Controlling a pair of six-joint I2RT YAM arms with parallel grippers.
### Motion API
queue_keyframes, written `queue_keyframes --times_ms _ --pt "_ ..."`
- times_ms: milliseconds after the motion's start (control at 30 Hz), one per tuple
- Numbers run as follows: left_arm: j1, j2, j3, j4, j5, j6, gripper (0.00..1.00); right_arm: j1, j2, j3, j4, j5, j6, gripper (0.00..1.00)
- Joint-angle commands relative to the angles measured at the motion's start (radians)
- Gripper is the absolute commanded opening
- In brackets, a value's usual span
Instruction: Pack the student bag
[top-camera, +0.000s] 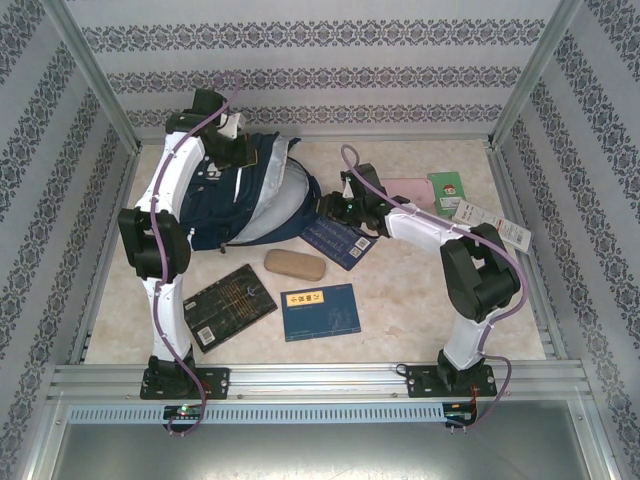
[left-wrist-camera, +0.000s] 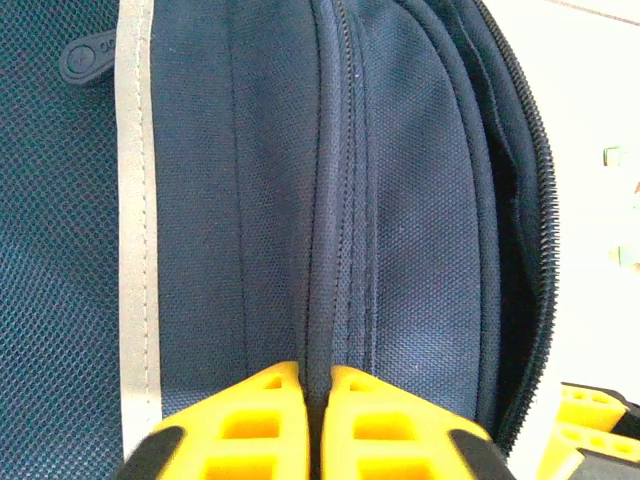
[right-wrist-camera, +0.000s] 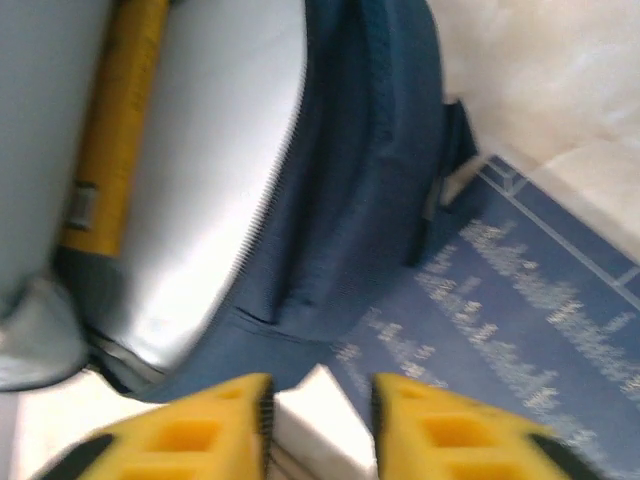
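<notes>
Most of the packing's left, I'd say. Your student bag (top-camera: 245, 195) lies at the back left of the tabletop (top-camera: 400, 300), navy, mouth open on pale lining, with a yellow item (right-wrist-camera: 125, 120) inside. Your left tool (left-wrist-camera: 315, 385) is clenched on its seam ridge, and the right tool (right-wrist-camera: 320, 400) is above a dark blue book (right-wrist-camera: 520, 330) beside the opening. A tan case (top-camera: 294, 265), black book (top-camera: 228, 305) and blue book (top-camera: 320, 312) wait nearby.
</notes>
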Motion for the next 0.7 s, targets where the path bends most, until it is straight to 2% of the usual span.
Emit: queue_keyframes --times_ms 0,133,233,333,500,667 --pt "0.019 -0.002 0.002 0.046 -0.007 -0.019 0.21 0.008 0.054 0.037 -0.137 -0.013 -0.157 0.12" --pt "0.019 -0.041 -0.044 0.062 -0.006 -0.033 0.23 0.001 0.147 0.121 -0.209 0.039 -0.190 0.06" --pt "0.018 -0.086 -0.107 0.097 0.000 -0.059 0.33 -0.012 0.228 0.208 -0.284 0.077 -0.177 0.01" --pt "0.010 -0.132 -0.175 0.137 0.019 -0.079 0.33 -0.029 0.266 0.235 -0.320 0.099 -0.149 0.00" --pt "-0.016 -0.188 -0.265 0.194 0.035 -0.113 0.34 -0.060 0.237 0.150 -0.352 0.183 -0.082 0.00" --pt "-0.076 -0.202 -0.310 0.247 0.068 -0.157 0.34 -0.104 0.136 -0.046 -0.327 0.246 0.033 0.00"
